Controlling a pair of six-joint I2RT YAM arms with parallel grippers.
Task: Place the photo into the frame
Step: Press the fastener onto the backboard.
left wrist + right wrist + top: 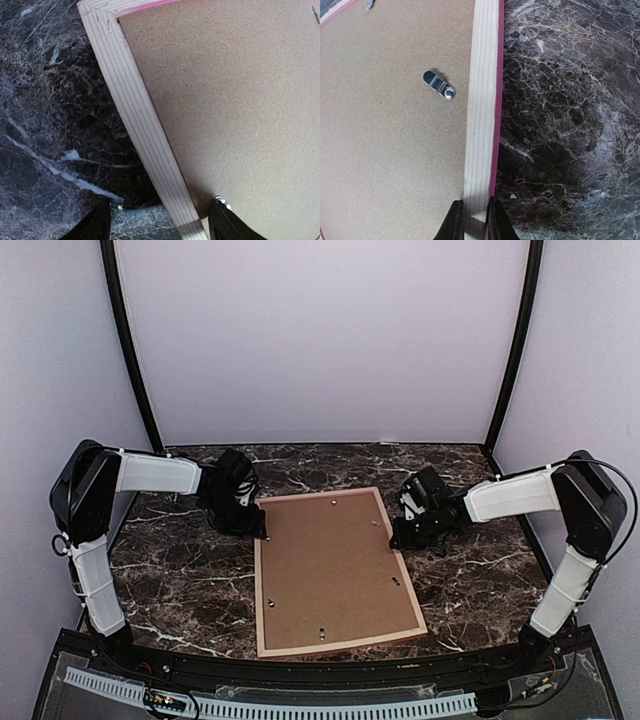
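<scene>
A large, thin rectangular frame (481,125) is laid flat and face down on the dark marble table (180,580), slightly rotated so that its long sides run away from the near edge. Pale, natural wood is shown on its back, and pink-red along its outer edge. Its opening is filled by a brown hardboard backing panel (335,570), with small metal turn clips (440,85) along the rails.

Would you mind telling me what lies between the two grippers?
The frame, lying face down with its brown backing board up, fills the stretch from the left gripper to the right gripper; the top view shows it.
</scene>
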